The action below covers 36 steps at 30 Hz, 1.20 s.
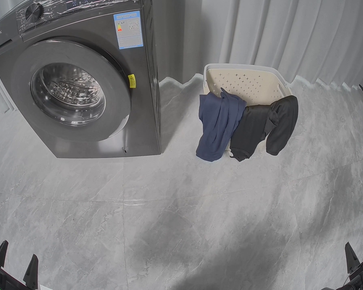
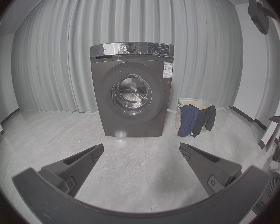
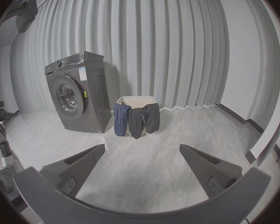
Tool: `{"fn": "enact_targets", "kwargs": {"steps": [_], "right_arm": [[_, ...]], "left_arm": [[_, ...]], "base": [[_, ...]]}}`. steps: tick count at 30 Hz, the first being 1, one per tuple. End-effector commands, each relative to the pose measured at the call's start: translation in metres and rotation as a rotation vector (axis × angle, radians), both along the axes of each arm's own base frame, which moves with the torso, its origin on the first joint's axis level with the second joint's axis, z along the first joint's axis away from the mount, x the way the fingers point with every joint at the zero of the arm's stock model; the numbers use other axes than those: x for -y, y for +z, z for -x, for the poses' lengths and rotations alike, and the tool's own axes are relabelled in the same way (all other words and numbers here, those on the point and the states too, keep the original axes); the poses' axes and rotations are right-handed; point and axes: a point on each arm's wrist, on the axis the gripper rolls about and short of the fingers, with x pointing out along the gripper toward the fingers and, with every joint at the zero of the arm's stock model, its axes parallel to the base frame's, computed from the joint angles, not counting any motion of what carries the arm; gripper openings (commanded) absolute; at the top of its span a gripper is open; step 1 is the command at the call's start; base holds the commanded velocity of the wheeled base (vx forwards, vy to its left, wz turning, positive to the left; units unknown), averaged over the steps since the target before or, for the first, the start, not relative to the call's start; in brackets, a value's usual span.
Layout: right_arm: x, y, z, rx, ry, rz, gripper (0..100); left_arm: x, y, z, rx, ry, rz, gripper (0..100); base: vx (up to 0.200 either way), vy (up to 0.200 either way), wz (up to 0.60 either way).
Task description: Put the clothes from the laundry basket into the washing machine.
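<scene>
Washing machine stands on the grey tile floor against the white curtain, on the robot's left side of the scene. Its round door stands slightly ajar, and the steel drum shows through the glass. Clear plastic film covers the control panel along the top. Laundry basket, cream with a perforated back wall, stands on the floor just beside the machine's right flank, also backed against the curtain. Two garments hang over the basket's front rim and down its outer wall toward the floor. The blue garment is on the side nearer the machine. The black garment is beside it, folded into two hanging lobes, with its edge meeting the blue one. Left gripper is low at the near left edge of the head view, well apart from both machine and basket. Its fingers are spread wide with nothing between them, as the left wrist view confirms. Right gripper is at the near right edge, likewise spread and empty, with bare floor between its fingers in the right wrist view.
</scene>
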Motion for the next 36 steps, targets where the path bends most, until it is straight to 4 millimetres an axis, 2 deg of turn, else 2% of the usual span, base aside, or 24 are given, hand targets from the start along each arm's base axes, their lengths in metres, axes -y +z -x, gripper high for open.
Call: {"fn": "enact_targets", "kwargs": {"steps": [1,6,36], "right_arm": [[0.0,-0.0052,-0.0002,-0.003,0.001,0.001,100],[0.0,-0.0052,-0.0002,-0.003,0.001,0.002,100],[0.0,-0.0052,-0.0002,-0.003,0.002,0.001,100]], "left_arm": [[0.0,-0.0048,-0.0001,-0.002,0.001,0.0,100],[0.0,-0.0048,-0.0001,-0.002,0.001,0.0,100],[0.0,-0.0048,-0.0001,-0.002,-0.001,0.0,100]], "base": [[0.0,0.0,0.0],[0.0,0.0,0.0],[0.0,-0.2,0.0]]}}
